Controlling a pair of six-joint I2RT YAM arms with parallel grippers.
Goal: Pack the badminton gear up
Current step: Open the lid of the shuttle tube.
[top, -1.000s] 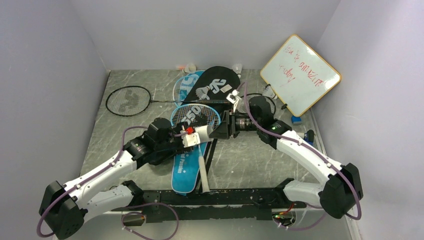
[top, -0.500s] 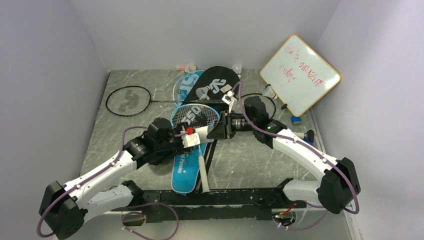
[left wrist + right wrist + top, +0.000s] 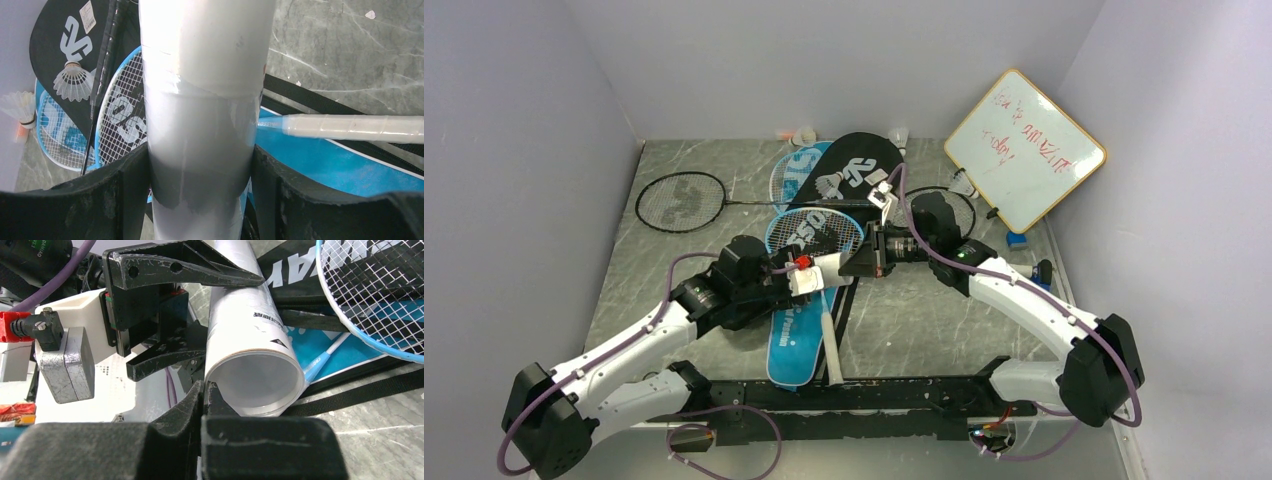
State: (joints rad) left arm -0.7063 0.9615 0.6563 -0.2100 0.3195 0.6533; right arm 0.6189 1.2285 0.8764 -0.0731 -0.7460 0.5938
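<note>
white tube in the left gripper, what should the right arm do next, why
Probably open the right gripper and reach for the shuttlecock by the whiteboard: it's shut on nothing, and the left gripper holds the tube, open mouth toward it.

I see a white tube [image 3: 205,100], a light-blue racket [image 3: 814,232] strung white, a black bag [image 3: 849,170] lettered white, a blue bag [image 3: 789,345], a white shuttlecock [image 3: 73,82], a grey marbled table [image 3: 904,320], and an orange-rimmed white board [image 3: 1024,150] with red writing.

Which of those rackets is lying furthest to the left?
The black-framed racket: its head lies alone, while the light-blue rackets overlap the black bag and blue bag in the middle.
</note>
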